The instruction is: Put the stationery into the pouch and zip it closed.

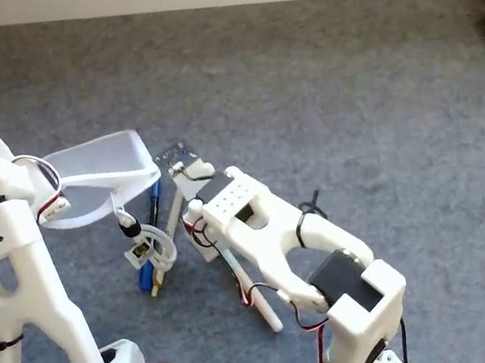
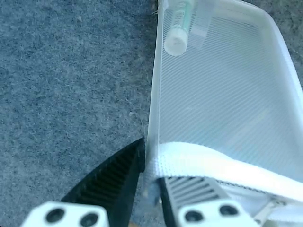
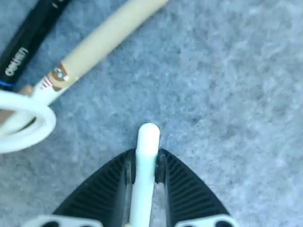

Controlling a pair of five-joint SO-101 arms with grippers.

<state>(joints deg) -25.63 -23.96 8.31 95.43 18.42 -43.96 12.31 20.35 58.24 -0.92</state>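
Illumination is bright, even and diffuse in all three views. In the high view the arms (image 1: 266,223) cast only faint, soft-edged shadows on the grey carpet (image 1: 373,84). In the left wrist view the pouch (image 2: 227,94) is nearly washed out. In the right wrist view the pen (image 3: 147,137) shows mild glare at its tip.

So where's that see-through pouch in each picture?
High view: pouch left of centre, next to the left arm.
Left wrist view: its mesh side, edge pinched in the jaws.
Right wrist view: white loop across the pens, seemingly the pouch's.
Shared landmark: grey carpet.
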